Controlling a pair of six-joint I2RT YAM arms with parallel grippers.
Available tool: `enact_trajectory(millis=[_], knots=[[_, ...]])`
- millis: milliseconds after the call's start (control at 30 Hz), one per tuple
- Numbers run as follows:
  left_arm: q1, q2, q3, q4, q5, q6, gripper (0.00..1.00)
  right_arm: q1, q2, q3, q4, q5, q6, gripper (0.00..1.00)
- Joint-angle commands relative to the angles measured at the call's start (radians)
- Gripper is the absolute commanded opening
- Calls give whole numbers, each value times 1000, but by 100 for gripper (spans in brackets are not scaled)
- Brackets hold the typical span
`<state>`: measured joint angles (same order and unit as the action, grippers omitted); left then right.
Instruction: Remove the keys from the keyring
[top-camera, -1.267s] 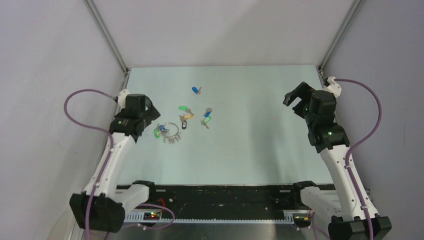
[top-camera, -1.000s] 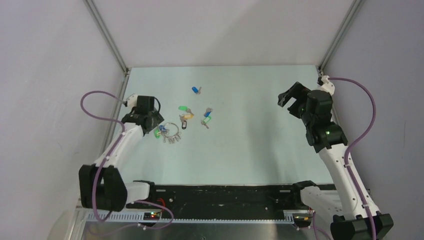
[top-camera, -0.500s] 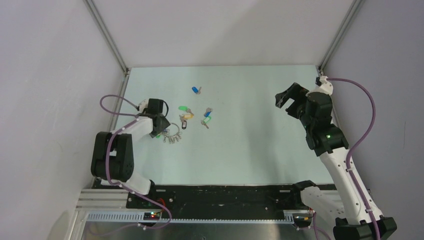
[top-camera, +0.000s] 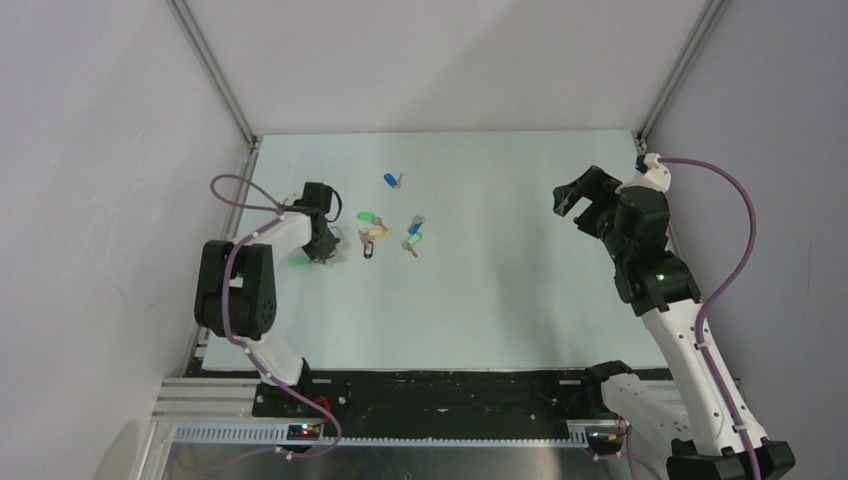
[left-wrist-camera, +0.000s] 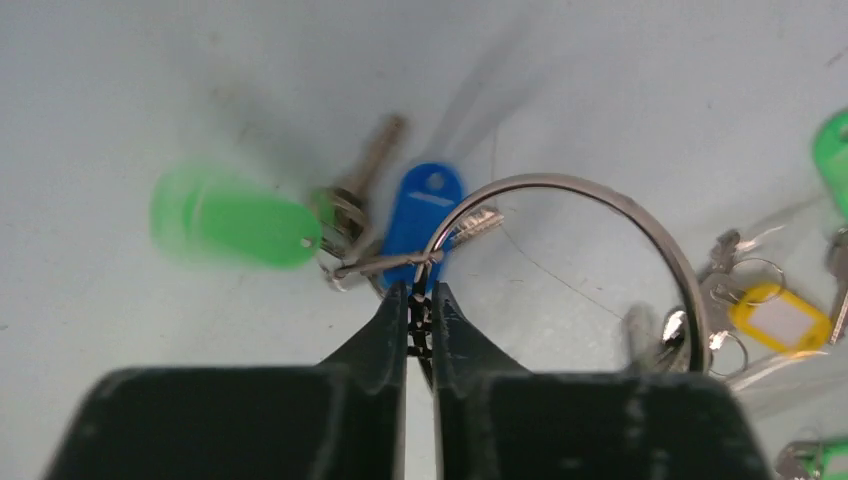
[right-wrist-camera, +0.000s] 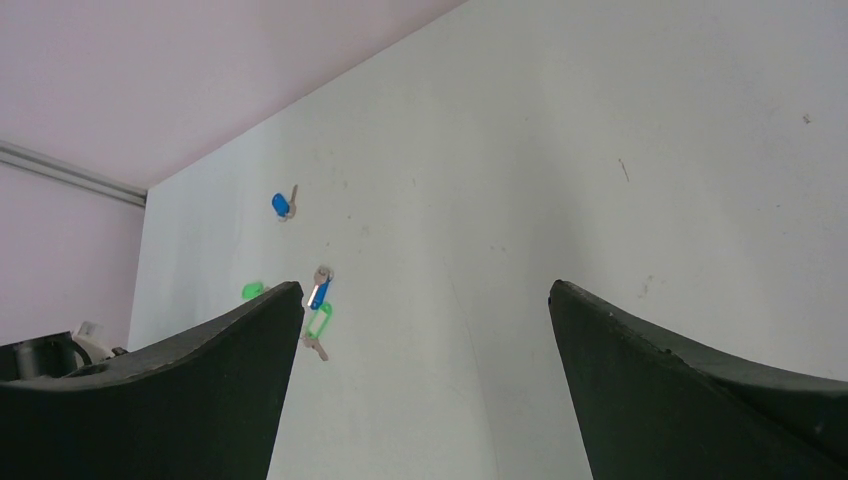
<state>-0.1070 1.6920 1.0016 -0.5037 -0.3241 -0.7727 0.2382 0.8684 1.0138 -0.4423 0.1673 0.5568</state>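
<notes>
The keyring (left-wrist-camera: 548, 180) is held up off the table, a silver split ring seen in the left wrist view. A green-capped key (left-wrist-camera: 235, 215) and a blue-capped key (left-wrist-camera: 425, 205) hang at its left side, and plain silver keys (left-wrist-camera: 680, 330) at its right. My left gripper (left-wrist-camera: 420, 290) is pinched on the ring's wire at its left rim, fingers almost touching. From above, the left gripper (top-camera: 325, 250) covers the ring and only the green cap (top-camera: 300, 262) shows. My right gripper (top-camera: 578, 200) hangs open in the air at the right, holding nothing.
Loose tagged keys lie beyond the ring: a blue one (top-camera: 392, 180), a green one (top-camera: 367, 216), a yellow one (top-camera: 375, 233) and a blue-and-green pair (top-camera: 413, 235). A small black piece (top-camera: 366, 250) sits just right of the left gripper. The left wall is near.
The left arm folded down and reached forward onto the ring, and its jaws closed from wide to nearly touching. The right arm barely moved.
</notes>
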Motion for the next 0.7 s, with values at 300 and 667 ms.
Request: enact_trajectory(millis=[300,667], knots=[[26,-244,90,-112,-142,54,0,2,-42,15,12,6,-6,99],[-24,-537,174,-136,148,278,0,62,29,16,100,-351,-122,97]])
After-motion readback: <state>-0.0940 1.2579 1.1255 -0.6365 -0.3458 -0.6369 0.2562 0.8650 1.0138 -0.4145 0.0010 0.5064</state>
